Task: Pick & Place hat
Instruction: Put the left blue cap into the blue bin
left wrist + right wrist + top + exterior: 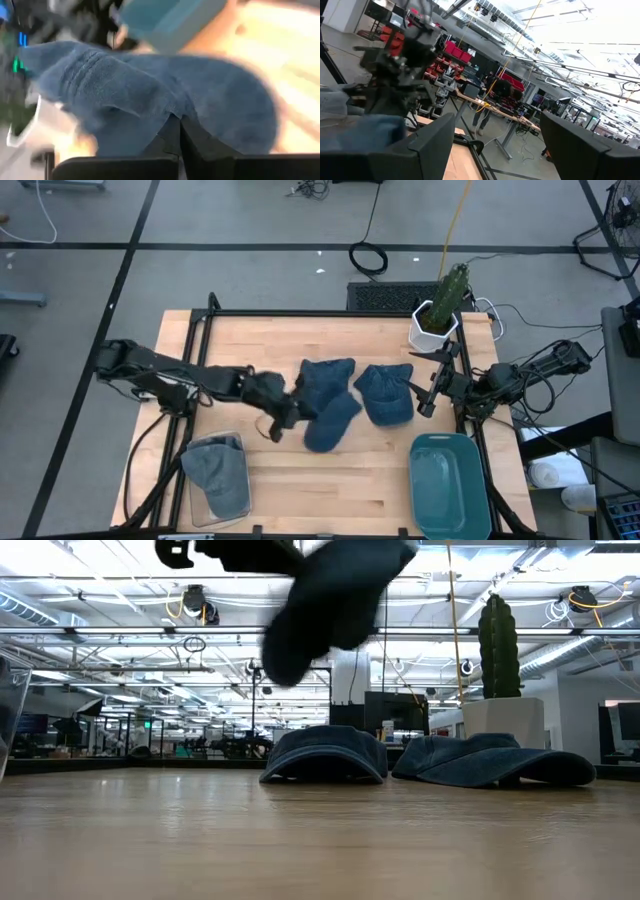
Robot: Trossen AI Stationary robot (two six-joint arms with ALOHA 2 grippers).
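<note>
Left end effector (283, 420) clamping carried hat (330, 420), holding it aloft just beside front of middle hat (325, 380).
Right end effector (428, 385) idling, fingers apart, at far side of third hat (385, 393).
Risk: grip seeming to be pinching fabric edge only; hat likely slipping or sagging onto middle hat.
Low view showing carried hat (330, 595) hanging clear of desk (320, 840); high view not showing height, but showing clear bin (215, 480) holding grey hat (215, 465) and teal tub (450, 485).
</note>
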